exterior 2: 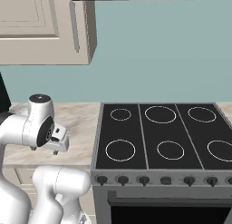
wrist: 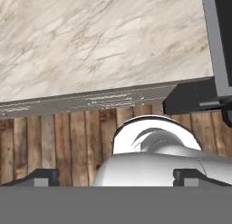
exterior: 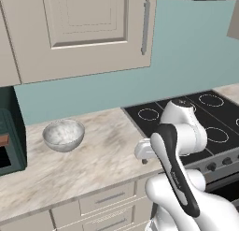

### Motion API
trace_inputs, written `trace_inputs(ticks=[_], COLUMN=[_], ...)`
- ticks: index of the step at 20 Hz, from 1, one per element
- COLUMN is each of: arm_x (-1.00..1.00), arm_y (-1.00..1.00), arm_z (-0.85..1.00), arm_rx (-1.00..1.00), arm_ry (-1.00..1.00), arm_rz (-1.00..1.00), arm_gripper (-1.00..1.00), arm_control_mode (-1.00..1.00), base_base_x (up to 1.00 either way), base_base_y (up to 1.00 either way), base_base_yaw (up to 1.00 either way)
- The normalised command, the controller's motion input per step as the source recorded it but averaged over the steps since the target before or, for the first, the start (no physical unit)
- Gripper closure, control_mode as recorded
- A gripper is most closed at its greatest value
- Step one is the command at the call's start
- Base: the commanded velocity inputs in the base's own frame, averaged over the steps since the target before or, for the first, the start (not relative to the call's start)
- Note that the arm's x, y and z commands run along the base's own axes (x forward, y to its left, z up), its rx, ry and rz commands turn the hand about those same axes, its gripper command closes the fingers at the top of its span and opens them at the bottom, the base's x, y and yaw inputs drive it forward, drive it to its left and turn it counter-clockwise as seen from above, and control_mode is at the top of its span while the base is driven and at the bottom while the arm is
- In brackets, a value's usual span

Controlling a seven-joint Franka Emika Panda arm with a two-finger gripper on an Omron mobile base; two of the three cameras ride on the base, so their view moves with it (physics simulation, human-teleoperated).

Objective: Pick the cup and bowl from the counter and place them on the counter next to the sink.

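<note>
Teal wall (exterior 2: 158,51), cream upper cabinets (exterior: 84,33), black stovetop (exterior 2: 158,132), wooden plank floor (wrist: 59,141).

White Franka arm (exterior: 179,132), glossy rounded links, bulbous shells at the joints. A dark grey-black band runs along one link in the left base view, with faint small lettering on it. Round dark cap on the top joint (exterior 2: 40,99); a dark circular disc on that joint's side. Gripper (wrist: 116,175): two small dark squared fingertips (wrist: 43,175), set wide apart, light grey faces.
</note>
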Motion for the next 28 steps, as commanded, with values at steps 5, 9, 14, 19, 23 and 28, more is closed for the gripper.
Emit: trace_inputs(ticks=[5, 9, 14, 19, 23, 28], arm_x=[0.02, 0.16, 0.00, 0.00, 0.08, 0.35], arm_y=[0.36, 0.03, 0.00, 0.03, 0.34, 0.67], arm_z=[-0.10, 0.26, 0.48, 0.23, 0.11, 0.01], arm_rx=[0.04, 0.13, 0.14, 0.08, 0.02, 0.00], arm_ry=[0.00, -0.05, -0.07, -0.06, -0.03, 0.00], arm_rz=[0.00, 0.00, 0.00, 0.00, 0.00, -0.05], arm_gripper=[-1.00, -1.00, -1.00, -1.00, -1.00, -1.00], arm_control_mode=[-1.00, -1.00, -1.00, -1.00, -1.00, -1.00], base_base_x=[0.00, 0.00, 0.00, 0.00, 0.00, 0.00], base_base_y=[0.00, 0.00, 0.00, 0.00, 0.00, 0.00], base_base_yaw=[0.00, 0.00, 0.00, 0.00, 0.00, 0.00])
